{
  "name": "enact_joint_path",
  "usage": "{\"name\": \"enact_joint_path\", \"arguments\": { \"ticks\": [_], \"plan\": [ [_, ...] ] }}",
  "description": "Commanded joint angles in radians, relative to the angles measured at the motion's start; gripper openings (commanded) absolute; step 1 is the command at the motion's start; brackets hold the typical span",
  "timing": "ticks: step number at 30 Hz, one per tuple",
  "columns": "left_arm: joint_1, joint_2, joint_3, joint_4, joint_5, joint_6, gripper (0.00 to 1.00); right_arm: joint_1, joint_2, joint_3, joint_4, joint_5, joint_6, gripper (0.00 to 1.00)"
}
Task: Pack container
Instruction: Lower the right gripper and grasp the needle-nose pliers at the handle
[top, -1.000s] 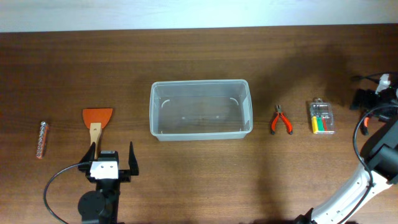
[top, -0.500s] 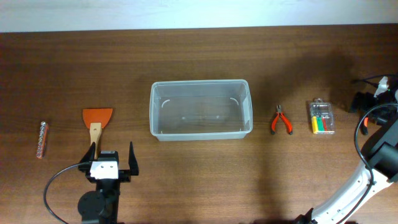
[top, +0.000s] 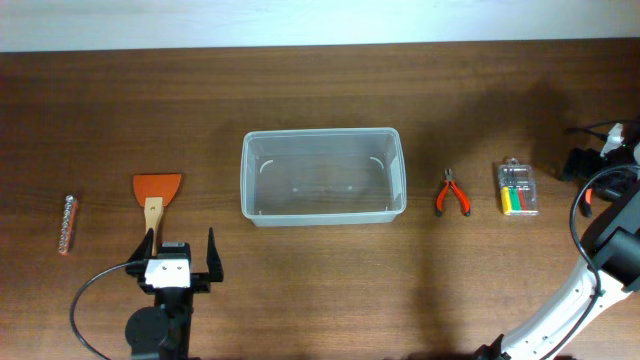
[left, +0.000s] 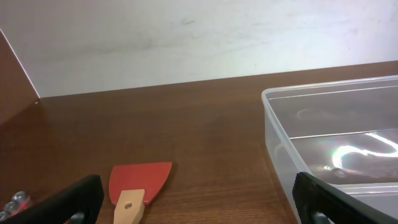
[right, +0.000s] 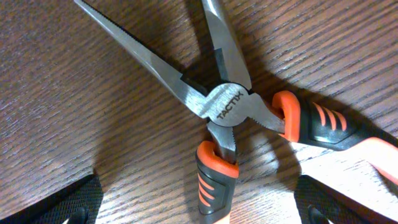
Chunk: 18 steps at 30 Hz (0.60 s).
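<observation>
Overhead look at container, mid-tabletop

Shows the container (top: 323, 177) upright at the middle of the tabletop (top: 300, 90), clear-walled, well apart from both arms. Finds to its left an orange-bladed scraper (top: 156, 196) with a wooden handle, and farther left a short strip of small metal pieces (top: 67, 224). Finds to its right small orange-handled pliers (top: 453, 193), then a clear case of coloured bits (top: 518, 189). Places the left claw (top: 180, 248) near the front edge, at the scraper's handle end, fingers spread wide and gripping nothing. From the left wrist, catches the scraper blade ahead and the container's corner to the right. From the right wrist, looks down on long-nose pliers (right: 227, 109) marked TACTIX, jaws parted, lying flat on the wood. Puts the right claw (right: 198, 202) released, fingertips spread to either side of the orange-and-black handles.
</observation>
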Motion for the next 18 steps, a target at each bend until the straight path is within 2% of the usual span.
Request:
{"name": "enact_joint_path", "arguments": {
  "ticks": [1, 18],
  "plan": [
    [-0.005, -0.008, -0.006, 0.000, -0.004, -0.010, 0.99, 0.004, 0.022, 0.008, 0.003, -0.007, 0.023, 0.99],
    [-0.005, -0.008, -0.006, 0.000, -0.004, -0.010, 0.99, 0.004, 0.022, 0.008, 0.009, -0.006, 0.031, 0.99]
  ]
}}
